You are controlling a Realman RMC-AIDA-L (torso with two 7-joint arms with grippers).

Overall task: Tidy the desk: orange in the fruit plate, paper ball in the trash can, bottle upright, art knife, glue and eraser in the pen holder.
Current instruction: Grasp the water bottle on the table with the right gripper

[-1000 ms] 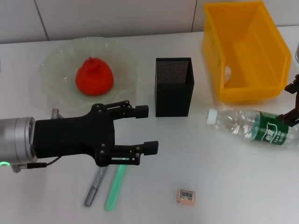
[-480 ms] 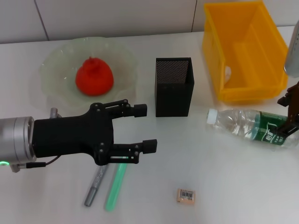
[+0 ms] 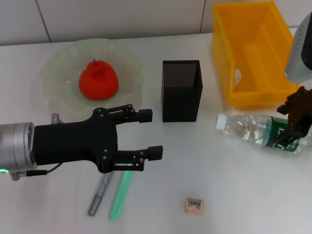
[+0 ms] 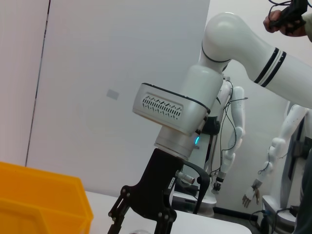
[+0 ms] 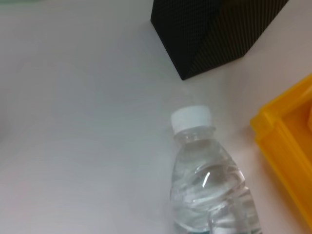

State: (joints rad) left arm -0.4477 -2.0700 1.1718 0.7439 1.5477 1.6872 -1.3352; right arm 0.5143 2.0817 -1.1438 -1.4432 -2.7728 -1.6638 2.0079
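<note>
White desk, tidying part done.
Orange [image 3: 98,79]: in fruit plate [image 3: 58,66].
Bottle [image 3: 253,130]: lying flat beside trash can [image 3: 253,53].
Right gripper [image 3: 291,122]: over its label end, fingers spread, nothing held.
Left gripper [image 3: 146,134]: released, idle.
Step judged: uprighting; next needs a closing grasp.

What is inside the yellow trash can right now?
Against the near wall of the trash can, a small white piece shows, probably the paper ball; that wall covers most of it and the floor just behind it. The rest of the floor looks bare.
</note>
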